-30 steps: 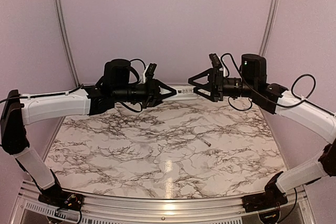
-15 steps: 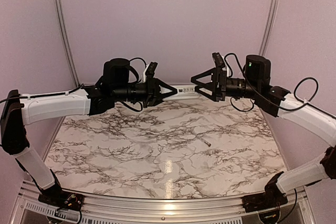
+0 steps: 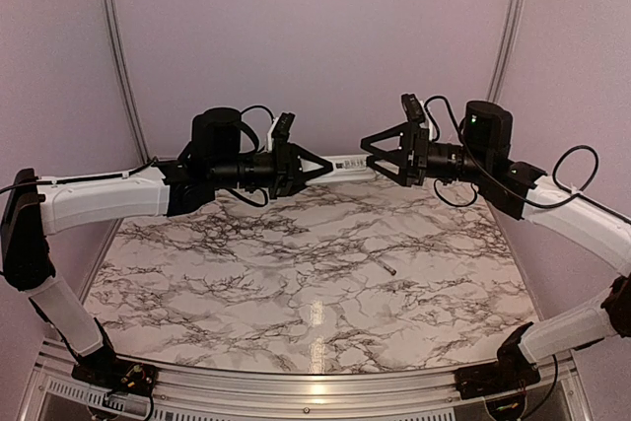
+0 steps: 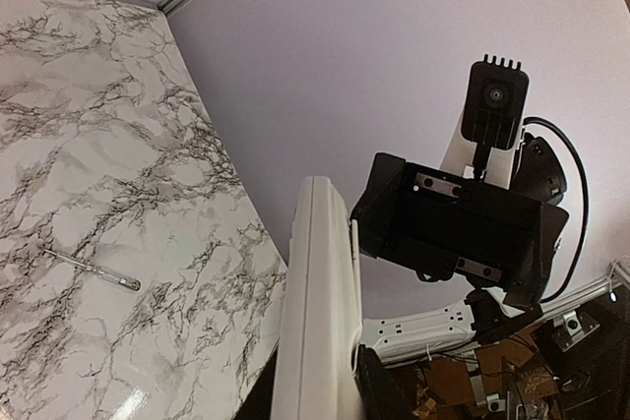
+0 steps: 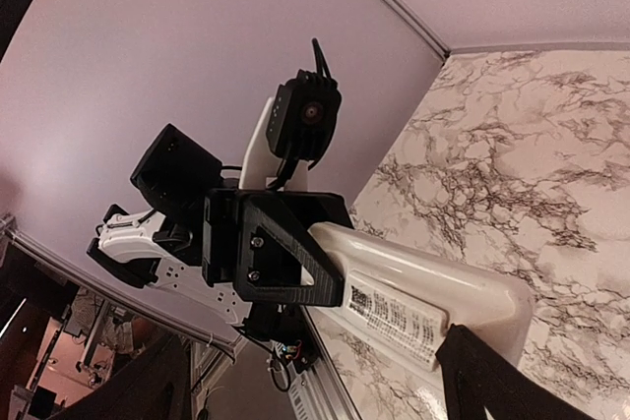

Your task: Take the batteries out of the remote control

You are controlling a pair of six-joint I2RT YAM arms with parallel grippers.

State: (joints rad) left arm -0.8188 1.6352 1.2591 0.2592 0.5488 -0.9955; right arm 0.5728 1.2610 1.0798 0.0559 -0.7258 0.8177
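Note:
The remote control is a slim white bar held level in the air above the back of the table. My left gripper is shut on its left end. In the left wrist view the remote rises edge-on between that gripper's fingers. My right gripper is open, and the remote's free right end lies beside one of its spread fingers. In the right wrist view the remote shows its back with a printed label, its end close to one dark finger. No batteries are visible.
A thin grey rod lies on the marble table right of centre; it also shows in the left wrist view. A pale wall stands close behind both grippers.
My right gripper has moved slightly up, its open fingers still close to the remote's right end. The left gripper and the remote have risen slightly.

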